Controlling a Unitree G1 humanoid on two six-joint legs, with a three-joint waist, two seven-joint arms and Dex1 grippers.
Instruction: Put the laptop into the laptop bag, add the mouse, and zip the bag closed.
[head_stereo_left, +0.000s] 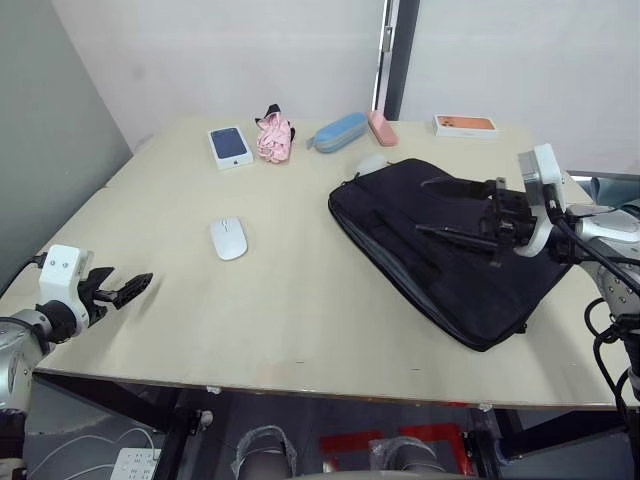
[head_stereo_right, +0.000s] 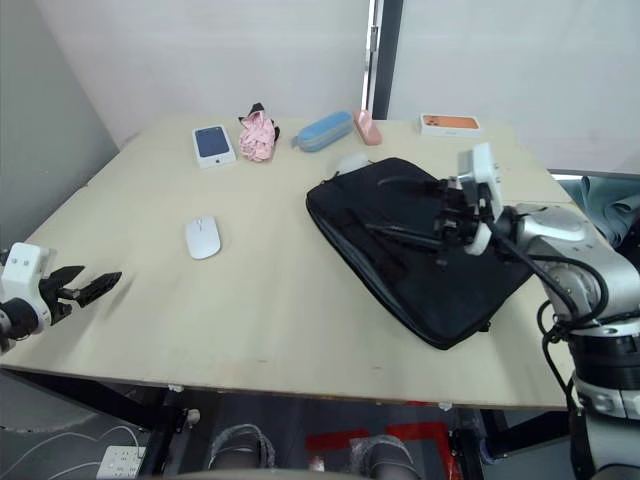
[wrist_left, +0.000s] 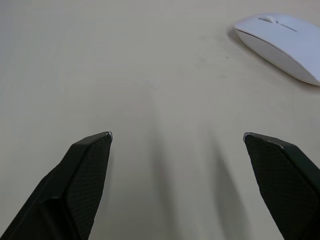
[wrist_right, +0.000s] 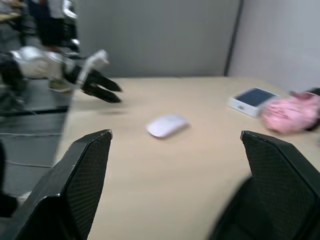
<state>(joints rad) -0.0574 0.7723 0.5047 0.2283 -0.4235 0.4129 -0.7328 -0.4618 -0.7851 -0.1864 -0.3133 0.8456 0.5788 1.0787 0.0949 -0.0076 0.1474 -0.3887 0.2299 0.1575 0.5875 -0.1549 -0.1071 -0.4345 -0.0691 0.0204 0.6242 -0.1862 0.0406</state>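
Laptop bag (head_stereo_left: 455, 250): black, flat, lying askew on the right half of the pale counter (head_stereo_left: 300, 310) in the left eye view, handles on top. Right hand (head_stereo_left: 497, 222) hovering over the bag's middle, near a handle, not touching the fabric. White mouse (head_stereo_left: 228, 238) well left of the bag, alone on bare counter. Left hand (head_stereo_left: 128, 290) low at the near left edge, apart from the mouse. Along the far edge: a boxed phone (head_stereo_left: 230, 146), a pink bundle (head_stereo_left: 274, 138), a blue case (head_stereo_left: 338, 131), a pink case (head_stereo_left: 382, 128), an orange-topped box (head_stereo_left: 465, 125). Right eye view: same layout, right hand above the bag, left hand at the counter's near left corner. Left wrist view: two black fingers (wrist_left: 80, 185) spread wide over bare counter, mouse beyond one fingertip, not touched. Right wrist view: fingers (wrist_right: 75, 185) set wide, holding nothing, bag fabric dark beneath; mouse, boxed phone and pink bundle across the counter, left hand past the mouse.
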